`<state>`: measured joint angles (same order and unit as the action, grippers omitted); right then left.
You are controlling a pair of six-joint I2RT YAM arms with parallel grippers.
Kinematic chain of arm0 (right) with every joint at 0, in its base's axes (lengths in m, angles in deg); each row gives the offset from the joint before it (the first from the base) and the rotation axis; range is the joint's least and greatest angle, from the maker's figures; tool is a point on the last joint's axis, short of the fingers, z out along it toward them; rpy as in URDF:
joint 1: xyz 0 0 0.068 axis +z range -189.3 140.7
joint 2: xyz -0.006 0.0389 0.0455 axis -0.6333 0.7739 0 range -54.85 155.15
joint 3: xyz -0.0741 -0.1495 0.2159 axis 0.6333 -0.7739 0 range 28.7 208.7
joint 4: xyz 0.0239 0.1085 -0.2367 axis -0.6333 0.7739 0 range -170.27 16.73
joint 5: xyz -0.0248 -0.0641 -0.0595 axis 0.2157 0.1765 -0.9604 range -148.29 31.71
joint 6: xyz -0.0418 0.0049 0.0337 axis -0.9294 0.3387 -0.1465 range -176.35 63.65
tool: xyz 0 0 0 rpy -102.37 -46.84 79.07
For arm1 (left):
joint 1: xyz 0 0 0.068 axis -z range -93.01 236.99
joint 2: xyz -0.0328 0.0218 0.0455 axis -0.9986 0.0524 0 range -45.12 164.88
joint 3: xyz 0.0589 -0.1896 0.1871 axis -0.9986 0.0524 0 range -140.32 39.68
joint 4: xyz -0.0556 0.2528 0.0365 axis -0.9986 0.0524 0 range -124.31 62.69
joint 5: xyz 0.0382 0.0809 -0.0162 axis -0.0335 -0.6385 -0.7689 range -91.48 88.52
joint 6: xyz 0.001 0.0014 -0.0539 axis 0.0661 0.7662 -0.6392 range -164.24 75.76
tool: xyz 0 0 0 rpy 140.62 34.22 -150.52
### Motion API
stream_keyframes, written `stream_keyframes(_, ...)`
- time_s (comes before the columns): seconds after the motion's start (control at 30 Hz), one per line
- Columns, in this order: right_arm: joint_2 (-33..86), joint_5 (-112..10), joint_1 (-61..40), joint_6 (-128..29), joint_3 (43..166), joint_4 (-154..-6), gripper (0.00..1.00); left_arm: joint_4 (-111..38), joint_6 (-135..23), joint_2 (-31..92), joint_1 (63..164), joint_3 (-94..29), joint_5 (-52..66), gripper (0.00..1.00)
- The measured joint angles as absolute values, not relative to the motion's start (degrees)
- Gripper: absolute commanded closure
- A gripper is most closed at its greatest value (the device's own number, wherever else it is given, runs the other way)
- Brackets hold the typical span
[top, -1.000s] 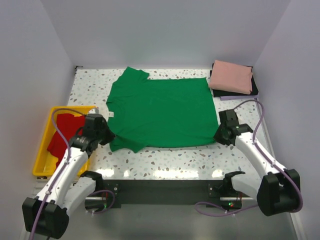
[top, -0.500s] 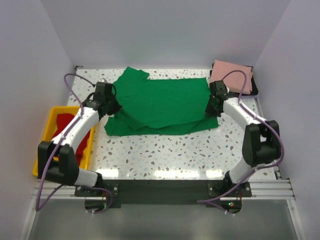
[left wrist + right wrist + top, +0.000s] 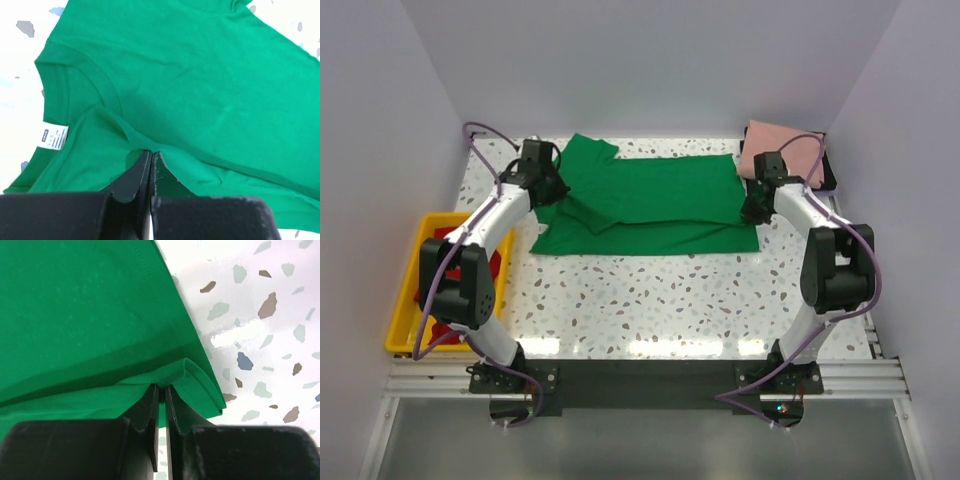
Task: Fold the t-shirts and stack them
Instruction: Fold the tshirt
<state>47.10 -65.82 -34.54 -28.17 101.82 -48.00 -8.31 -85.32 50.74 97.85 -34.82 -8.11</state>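
left gripper [image 3: 151,155] and right gripper [image 3: 162,388] pinch the green t-shirt [image 3: 650,195], seemingly half-folded.

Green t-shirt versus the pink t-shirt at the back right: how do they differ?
The green t-shirt lies wide, only partly folded over itself; the pink t-shirt is a small, compact fold. The green t-shirt is pinched by the left gripper and the right gripper; neither holds the pink t-shirt. Both are plain, single-coloured cloth.

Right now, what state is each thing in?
Bright green cloth t-shirt: half folded, near edge doubled over.
Salmon pink cloth t-shirt: folded, far right corner.
Red cloth t-shirt: crumpled in yellow plastic tray.
Left pincer: shut on green t-shirt.
Right pincer: shut on green t-shirt.
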Motion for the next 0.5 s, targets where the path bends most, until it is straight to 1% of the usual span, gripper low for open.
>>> stream_keyframes(0.2,48.1,-64.6,-34.7,-28.4,103.4,-49.1,1.00,-8.5,-85.3,52.3,96.9,-36.7,-8.1,1.00)
stream_keyframes(0.4,52.0,-63.4,-34.9,-28.6,106.2,-49.7,1.00,-8.6,-85.4,53.7,95.5,-37.2,-8.1,1.00)
stream_keyframes(0.47,53.7,-63.2,-34.9,-28.6,107.2,-49.9,0.98,-8.6,-85.4,54.4,95.1,-37.4,-8.1,1.00)
stream_keyframes(0.5,54.3,-63.1,-34.9,-28.6,107.6,-49.9,0.91,-8.6,-85.4,54.9,94.9,-37.6,-8.0,1.00)
